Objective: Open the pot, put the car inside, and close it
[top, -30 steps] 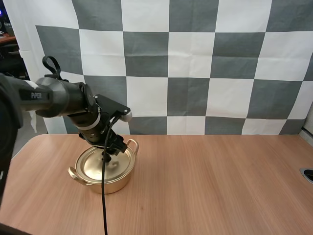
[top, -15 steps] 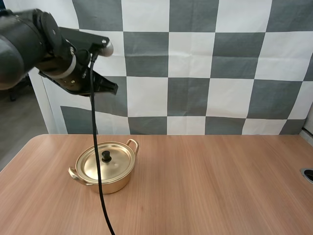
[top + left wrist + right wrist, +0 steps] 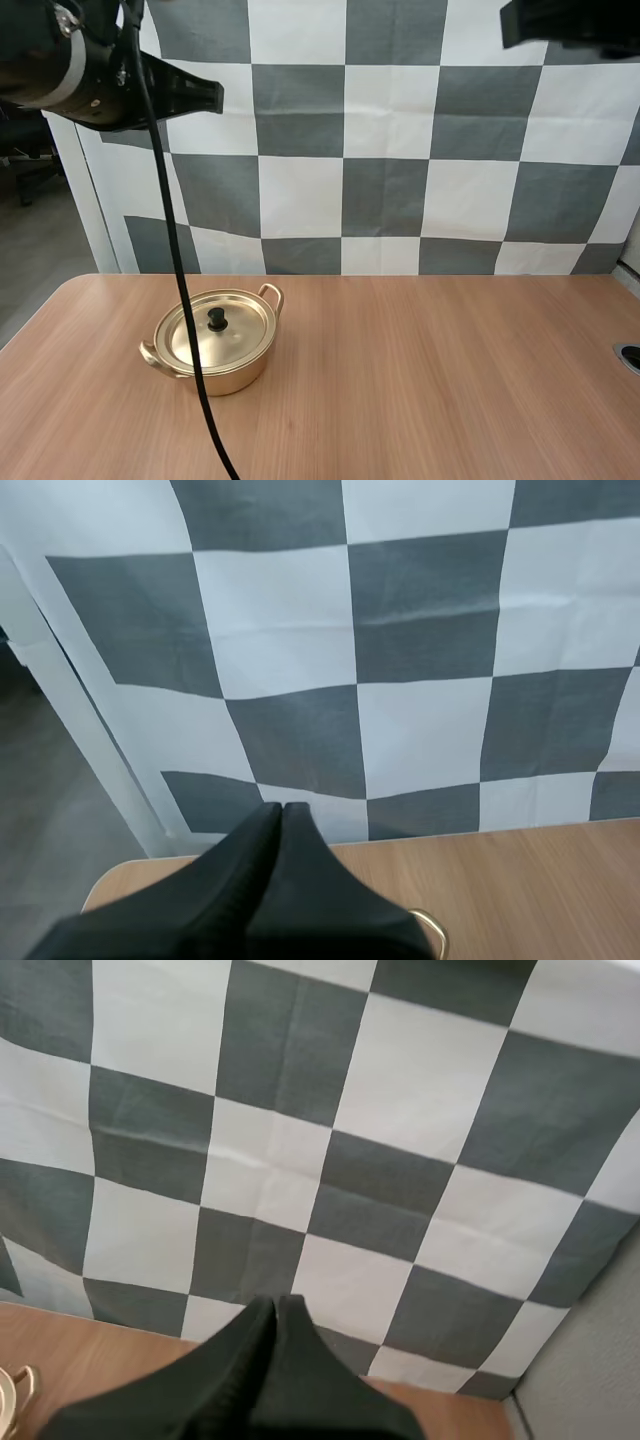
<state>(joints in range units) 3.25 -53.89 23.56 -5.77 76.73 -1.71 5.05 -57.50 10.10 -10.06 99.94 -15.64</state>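
The gold pot (image 3: 214, 352) stands on the left half of the table, and its lid (image 3: 232, 335) with the black knob (image 3: 216, 319) sits on it. High above it and a little to the left, my left gripper (image 3: 212, 95) hangs with its tip pointing right. In the left wrist view its fingers (image 3: 282, 825) lie together as one dark wedge, shut on nothing, beside a pot handle (image 3: 430, 920). My right gripper (image 3: 275, 1310) is shut the same way, with nothing in it. The right arm (image 3: 565, 25) is high at the far right.
The wooden table (image 3: 430, 380) stretches bare to the right of the pot. A round dark fitting (image 3: 630, 357) sits at its right edge.
My left gripper has left the lid knob, risen high above the pot and shut. The lid stays on the pot. The right arm has come into view at the upper right.
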